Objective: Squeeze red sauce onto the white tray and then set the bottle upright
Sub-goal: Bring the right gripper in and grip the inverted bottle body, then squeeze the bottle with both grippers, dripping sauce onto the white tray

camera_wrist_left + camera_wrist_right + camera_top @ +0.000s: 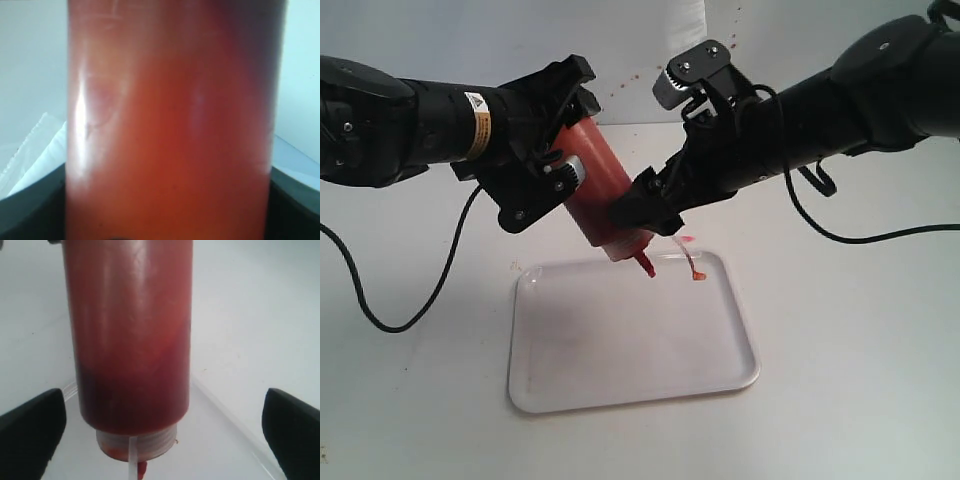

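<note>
My left gripper is shut on the bottle and holds it tilted, nozzle down, over the far edge of the white tray. In the left wrist view the bottle fills the frame, with dark fingers against its sides. My right gripper stands open around the bottle's lower end; its fingers are well clear of the bottle. A drop of red sauce hangs at the nozzle below the whitish cap. A clear strap with a sauce-stained end hangs from the bottle's cap above the tray's far right.
A pinkish-red spot marks the table just behind the tray. Red specks dot the back wall. A black cable loops over the table at the left, and another cable hangs at the right.
</note>
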